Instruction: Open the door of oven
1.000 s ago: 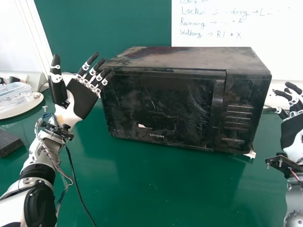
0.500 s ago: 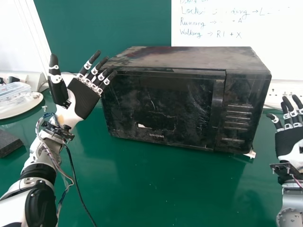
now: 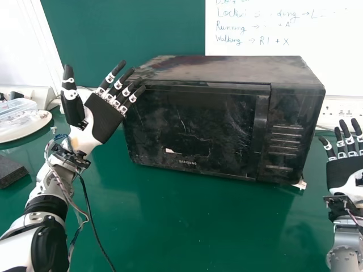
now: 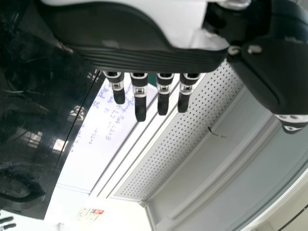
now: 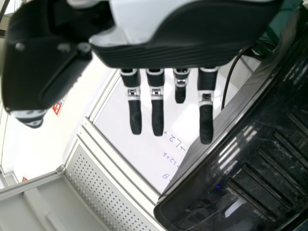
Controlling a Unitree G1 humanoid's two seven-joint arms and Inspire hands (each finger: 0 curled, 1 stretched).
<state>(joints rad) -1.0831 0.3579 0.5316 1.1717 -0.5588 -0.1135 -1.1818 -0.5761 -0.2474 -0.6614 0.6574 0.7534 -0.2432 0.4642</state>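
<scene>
Oven (image 3: 232,71) is seated at twelve o'clock on the counter (image 3: 170,226), its door (image 3: 198,124) closed; with the left hand (image 3: 105,120) at ten o'clock and right hand (image 3: 346,173) at three, both outspread, approach seems underway, and the panel-side edge (image 3: 259,136) should be hooked next.

Right hand (image 3: 343,171) partly outside head view.

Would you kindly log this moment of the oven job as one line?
oven: door shut | left hand: fingers extended, near oven's left edge | right hand: fingers extended, right of oven | nothing held
</scene>
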